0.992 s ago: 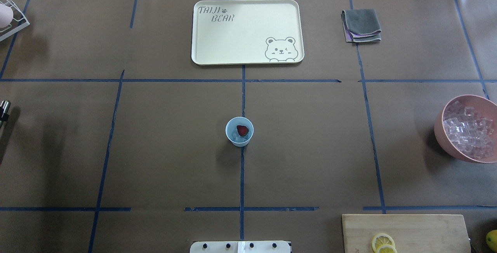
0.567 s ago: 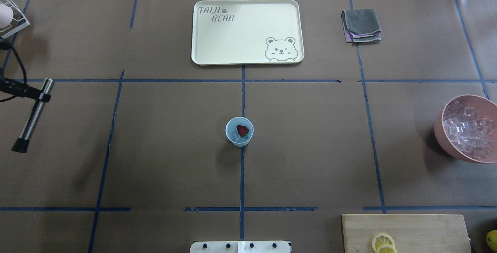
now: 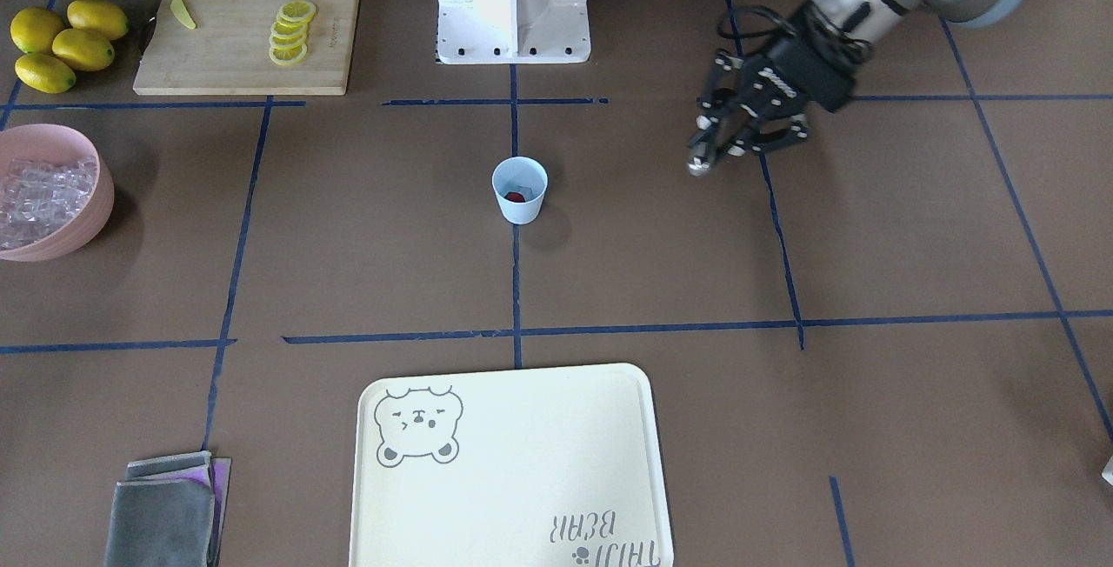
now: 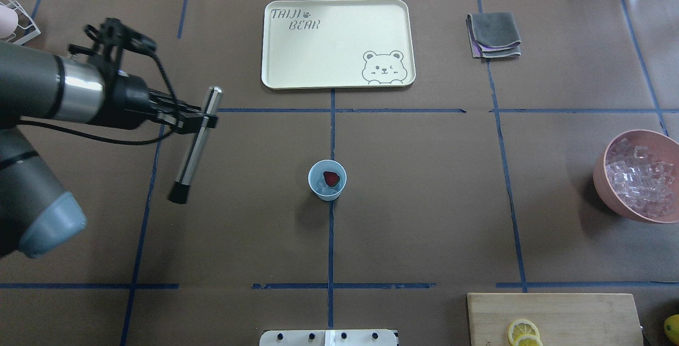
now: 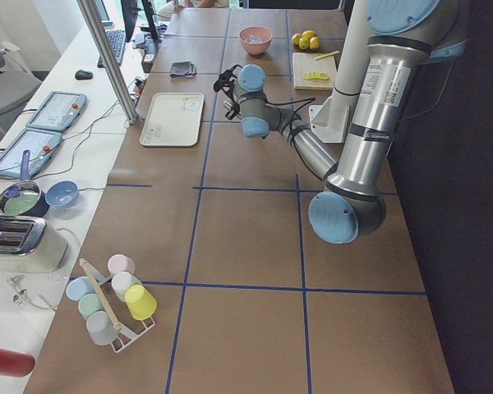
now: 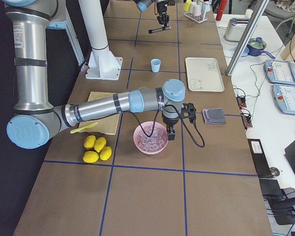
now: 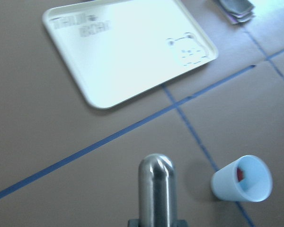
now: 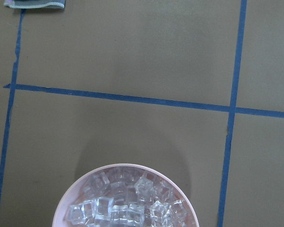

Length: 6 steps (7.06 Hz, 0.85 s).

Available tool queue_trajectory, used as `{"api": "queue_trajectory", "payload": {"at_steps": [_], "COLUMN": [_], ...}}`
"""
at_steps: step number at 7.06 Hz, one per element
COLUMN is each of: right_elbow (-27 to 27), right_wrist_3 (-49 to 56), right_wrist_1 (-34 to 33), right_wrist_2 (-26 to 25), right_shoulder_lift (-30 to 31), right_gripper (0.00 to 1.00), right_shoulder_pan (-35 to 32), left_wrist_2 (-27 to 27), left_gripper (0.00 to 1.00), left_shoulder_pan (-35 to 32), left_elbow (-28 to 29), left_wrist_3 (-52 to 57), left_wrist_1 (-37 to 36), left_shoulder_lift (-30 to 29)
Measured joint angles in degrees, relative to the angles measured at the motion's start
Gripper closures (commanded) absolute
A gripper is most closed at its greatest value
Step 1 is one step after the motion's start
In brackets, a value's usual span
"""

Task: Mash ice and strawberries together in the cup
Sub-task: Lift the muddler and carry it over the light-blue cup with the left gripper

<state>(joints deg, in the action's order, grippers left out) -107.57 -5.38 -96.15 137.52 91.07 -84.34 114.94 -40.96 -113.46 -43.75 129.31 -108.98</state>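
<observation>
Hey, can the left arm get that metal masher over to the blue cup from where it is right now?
Probably yes. The left gripper holds the masher over the table, and nothing stands between it and the cup; the cup's mouth is open, with the strawberry showing.

The cream tray [image 4: 339,43] reads "TAIJI BEAR" in its corner (beside a small paw print).

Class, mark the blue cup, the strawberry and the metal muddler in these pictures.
cup [image 3: 520,209], front-facing view, outer wall below the rim.
strawberry [image 4: 331,178], overhead view, red flesh inside the cup.
muddler [image 4: 191,159], overhead view, bare metal shaft.
</observation>
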Motion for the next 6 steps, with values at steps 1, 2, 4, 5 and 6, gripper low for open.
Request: {"api": "queue_trajectory", "payload": {"at_steps": [1, 2, 4, 5, 6], "right_elbow": [-0.76, -1.43, -2.57, -3.09, -3.43], "right_wrist_3": [-0.06, -0.09, -0.09, -0.13, -0.14], "right_wrist_1": [-0.23, -0.44, -0.56, -0.59, -0.61], "right_wrist_2": [0.02, 0.03, 0.03, 0.03, 0.03], "right_shoulder_lift": [0.09, 0.18, 1.01, 1.37, 1.58], "right_gripper": [0.0, 0.0, 0.0, 0.0, 0.0], "right_shoulder_pan": [-0.02, -0.03, -0.04, -0.03, -0.03], "left_wrist_2": [-5.92, -11.0, -20.76, -24.52, -27.38], "left_gripper": [1.0, 1.0, 1.0, 0.99, 0.99], "left_shoulder_pan": [3.54, 5.41, 8.48, 9.8, 10.83], "left_elbow": [-0.3, 0.02, 6.52, 11.19, 14.87], "left_wrist_3": [0.02, 0.16, 7.97, 11.56, 13.36], "left_wrist_1": [0.59, 2.49, 13.91, 21.77, 27.65], "left_shoulder_lift": [-3.95, -6.13, -9.55, -11.1, -12.18]}}
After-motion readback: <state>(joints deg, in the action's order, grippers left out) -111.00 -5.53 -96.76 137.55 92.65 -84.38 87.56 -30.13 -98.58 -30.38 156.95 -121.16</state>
